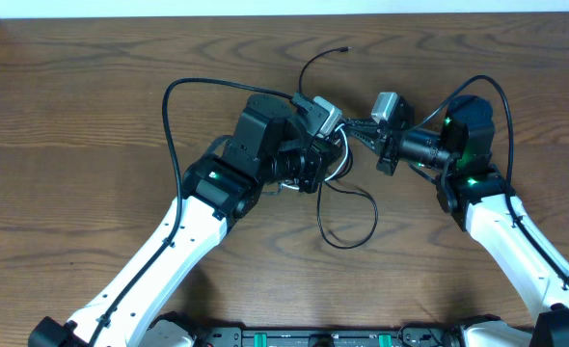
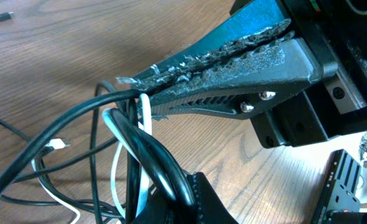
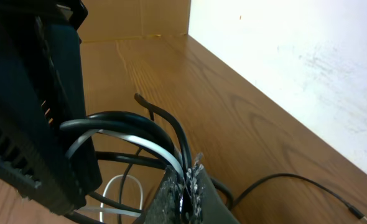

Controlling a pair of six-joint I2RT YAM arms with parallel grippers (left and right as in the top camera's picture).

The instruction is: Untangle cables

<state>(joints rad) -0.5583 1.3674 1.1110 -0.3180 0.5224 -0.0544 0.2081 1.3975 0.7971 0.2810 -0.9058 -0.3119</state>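
The cables, thin black cords and one white cord, lie tangled at the table's middle, with a loose black loop trailing toward the front. My left gripper is shut on a bunch of black and white cords, seen pinched at the bottom of the left wrist view. My right gripper faces it from the right, a short way off. It is shut beside strands of the same tangle. The cords curve slackly between the two grippers. The right gripper's scuffed fingers fill the left wrist view.
One black cord runs off to the back with its plug end lying free on the wooden table. Thick black arm cables arc beside each arm. A white surface borders the table's far edge.
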